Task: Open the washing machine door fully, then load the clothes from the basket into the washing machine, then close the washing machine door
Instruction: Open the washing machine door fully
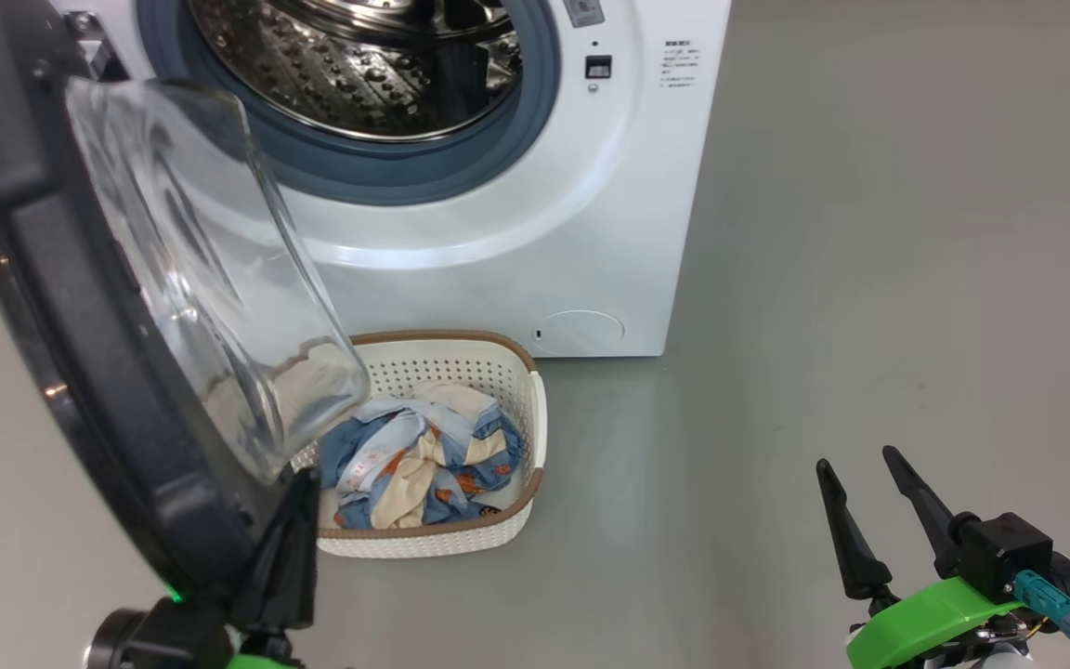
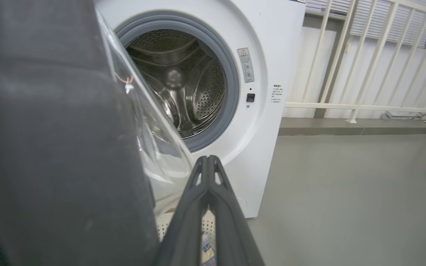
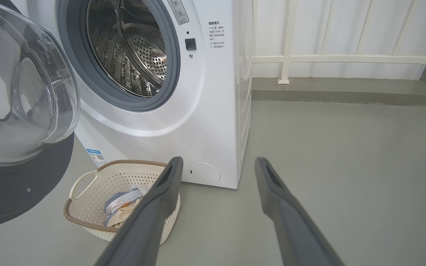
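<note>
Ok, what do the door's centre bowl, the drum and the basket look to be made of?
The washing machine door's bowl: clear and glossy with bright reflections, probably glass. The drum: bright perforated metal with mirror-like reflections, likely stainless steel. The basket: matte cream moulded plastic with regular holes; its brown rim looks woven, possibly plastic too.

Washing machine door [image 1: 80, 353] open; clothes [image 1: 424, 455] in basket [image 1: 461, 358]; right end effector [image 1: 855, 460] spread

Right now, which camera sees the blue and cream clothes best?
The head view: it looks down on the blue, cream and orange-print clothes. In the right wrist view a dark finger covers part; the left wrist view catches a sliver.
</note>
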### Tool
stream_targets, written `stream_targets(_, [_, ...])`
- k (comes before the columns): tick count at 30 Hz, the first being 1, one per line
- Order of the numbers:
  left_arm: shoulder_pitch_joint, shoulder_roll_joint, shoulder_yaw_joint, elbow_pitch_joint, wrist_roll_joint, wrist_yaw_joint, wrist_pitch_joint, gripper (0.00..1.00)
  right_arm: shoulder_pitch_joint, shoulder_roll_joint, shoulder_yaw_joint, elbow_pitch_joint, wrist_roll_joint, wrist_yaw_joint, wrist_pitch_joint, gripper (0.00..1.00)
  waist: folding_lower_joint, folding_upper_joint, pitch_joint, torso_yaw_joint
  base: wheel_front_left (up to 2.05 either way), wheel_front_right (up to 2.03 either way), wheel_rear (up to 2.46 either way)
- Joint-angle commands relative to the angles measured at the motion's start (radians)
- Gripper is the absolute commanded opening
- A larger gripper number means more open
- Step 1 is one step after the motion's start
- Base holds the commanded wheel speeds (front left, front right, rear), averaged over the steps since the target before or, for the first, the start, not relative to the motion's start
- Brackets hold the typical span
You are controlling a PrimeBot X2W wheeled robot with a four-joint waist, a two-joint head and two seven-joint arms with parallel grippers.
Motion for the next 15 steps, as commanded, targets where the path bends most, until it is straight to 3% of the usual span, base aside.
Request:
stream_targets(1, [-0.016,0.029,0.079,-0.018,-0.002,0.030,-0.004,0.00,-0.013,0.000,0.025,-0.021,0.010,0.002,-0.012,1.00,0.0000,0.0000,0.001,0.008,0.00,0.00,0.00])
stream_targets(15, [0.053,0.029,0.201,-0.023,-0.028,0.125,-0.004,0.00,-0.009,-0.001,0.024,-0.016,0.013,0.002,-0.012,1.00,0.0000,0.0000,-0.013,0.072,0.00,0.00,0.00])
